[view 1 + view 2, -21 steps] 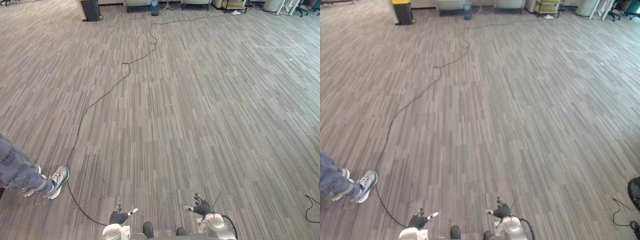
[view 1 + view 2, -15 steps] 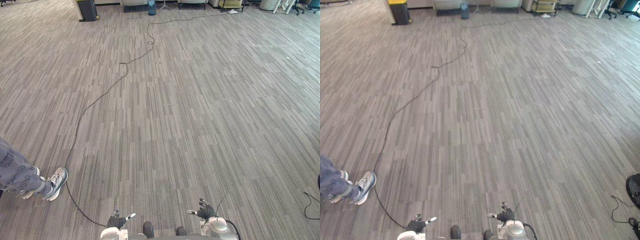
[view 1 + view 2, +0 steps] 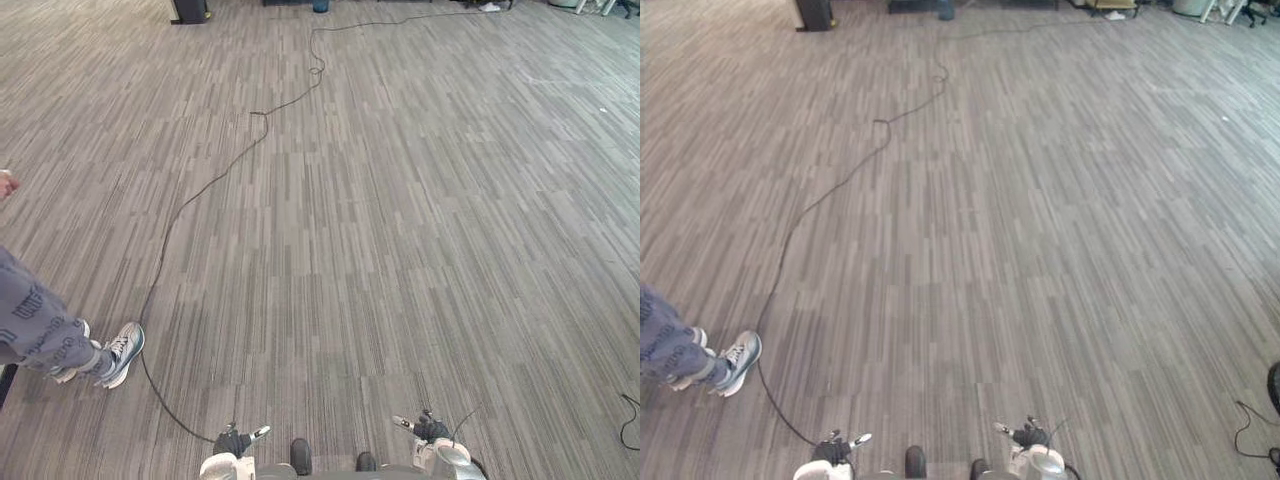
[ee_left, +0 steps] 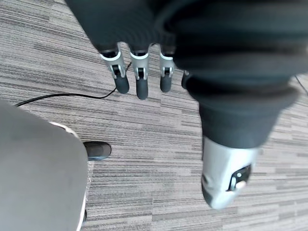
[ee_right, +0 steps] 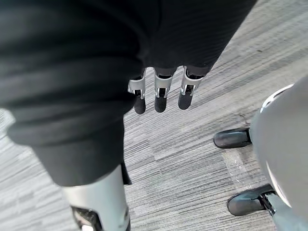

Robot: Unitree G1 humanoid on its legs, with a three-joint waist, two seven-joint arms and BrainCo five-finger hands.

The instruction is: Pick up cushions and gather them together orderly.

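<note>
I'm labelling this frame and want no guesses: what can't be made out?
Person: cut off by the left edge in both eye views; legs and shoes show.
Dark bin: cropped by the top edge, left eye view.
Dark object: cropped by the right edge, right eye view; unidentifiable.

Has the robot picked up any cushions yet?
Not yet, nothing looks gathered. In hand: nothing; the left robot hand and right robot hand hang open over the carpet. Left: finding, picking up and lining up all the cushions.
</note>
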